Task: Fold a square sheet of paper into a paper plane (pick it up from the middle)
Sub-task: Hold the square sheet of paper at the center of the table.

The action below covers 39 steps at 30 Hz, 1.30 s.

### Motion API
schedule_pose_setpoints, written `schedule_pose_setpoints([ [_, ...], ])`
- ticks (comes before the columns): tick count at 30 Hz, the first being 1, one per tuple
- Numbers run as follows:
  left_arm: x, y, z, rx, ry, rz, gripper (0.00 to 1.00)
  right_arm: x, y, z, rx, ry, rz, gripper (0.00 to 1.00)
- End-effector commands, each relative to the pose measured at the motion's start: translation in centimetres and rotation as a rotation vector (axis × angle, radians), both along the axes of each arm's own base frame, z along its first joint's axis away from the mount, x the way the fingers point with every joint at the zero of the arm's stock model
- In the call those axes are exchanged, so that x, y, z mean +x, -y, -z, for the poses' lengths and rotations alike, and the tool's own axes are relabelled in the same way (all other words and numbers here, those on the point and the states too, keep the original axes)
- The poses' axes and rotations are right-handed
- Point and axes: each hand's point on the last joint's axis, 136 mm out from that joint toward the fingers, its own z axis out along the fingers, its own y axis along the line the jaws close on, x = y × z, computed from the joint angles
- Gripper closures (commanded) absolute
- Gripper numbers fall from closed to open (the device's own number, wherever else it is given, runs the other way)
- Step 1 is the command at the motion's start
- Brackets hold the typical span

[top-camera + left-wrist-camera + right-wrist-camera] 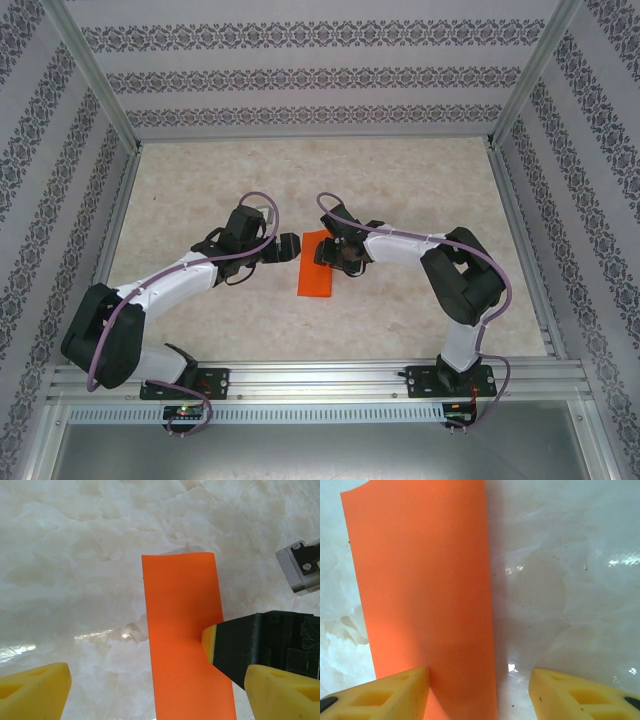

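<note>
Paper: orange paper sheet point(318, 266) point(182, 640) point(425, 590), a plain narrow rectangle, flat on the marble tabletop point(200, 190) between both grippers.
Left gripper point(290, 248) point(157, 690): fingers wide apart, gripping nothing.
Right gripper point(335, 256) point(480, 685): fingers apart, one yellow pad point(210, 637) at the paper's edge.

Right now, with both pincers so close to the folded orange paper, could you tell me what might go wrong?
1. The thin folded orange paper sheet lies flat on the glossy marble table. One finger of the open right pincer sits at its long edge, so a push may skid or crumple it.
2. The open left pincer hovers opposite, and the two could collide over the narrow strip.
3. The far end looks slightly curled, so the fold may spring open.
</note>
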Motion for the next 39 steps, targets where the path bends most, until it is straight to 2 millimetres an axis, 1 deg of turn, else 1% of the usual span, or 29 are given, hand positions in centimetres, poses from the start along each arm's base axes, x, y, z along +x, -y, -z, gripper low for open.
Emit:
schedule_pose_setpoints([
  [1,0.4,1.0,-1.0,-0.020,0.020,0.024,0.10,-0.3,0.7,2.6,-0.058,-0.040,-0.015,0.42],
  [13,0.3,1.1,-0.9,-0.024,0.013,0.031,0.09,-0.8,1.2,3.6,-0.096,-0.064,-0.013,0.42],
  [17,0.3,1.4,-0.9,-0.035,0.009,0.039,0.13,-0.9,1.4,4.0,-0.105,-0.071,-0.007,0.43],
  [19,0.3,1.6,-0.8,-0.043,0.004,0.047,0.23,-0.9,1.5,4.0,-0.106,-0.072,-0.002,0.43],
  [22,0.3,2.0,-0.5,-0.053,-0.013,0.054,0.33,-0.9,1.5,4.0,-0.108,-0.070,-0.006,0.43],
  [25,0.4,2.3,0.2,-0.057,-0.046,0.055,0.51,-0.9,1.6,4.0,-0.112,-0.071,-0.004,0.43],
  [26,0.4,2.7,0.5,-0.062,-0.064,0.063,0.59,-0.9,1.6,4.1,-0.112,-0.073,-0.004,0.43],
  [29,0.7,3.6,1.4,-0.081,-0.118,0.077,0.91,-1.0,1.6,4.1,-0.112,-0.072,-0.003,0.43],
  [30,0.8,4.0,1.7,-0.092,-0.135,0.084,0.96,-0.9,1.6,4.2,-0.112,-0.070,-0.002,0.43],
  [31,0.9,4.3,2.0,-0.098,-0.150,0.086,0.99,-0.9,1.6,4.3,-0.113,-0.074,0.000,0.43],
  [32,1.0,4.6,2.3,-0.105,-0.166,0.089,1.00,-0.9,1.6,4.3,-0.112,-0.075,-0.001,0.43],
  [36,1.5,6.0,3.2,-0.151,-0.215,0.108,1.00,-0.9,1.4,4.5,-0.111,-0.078,-0.001,0.43],
  [39,1.7,6.6,4.1,-0.163,-0.247,0.112,1.00,-0.9,1.4,4.5,-0.109,-0.080,0.000,0.43],
])
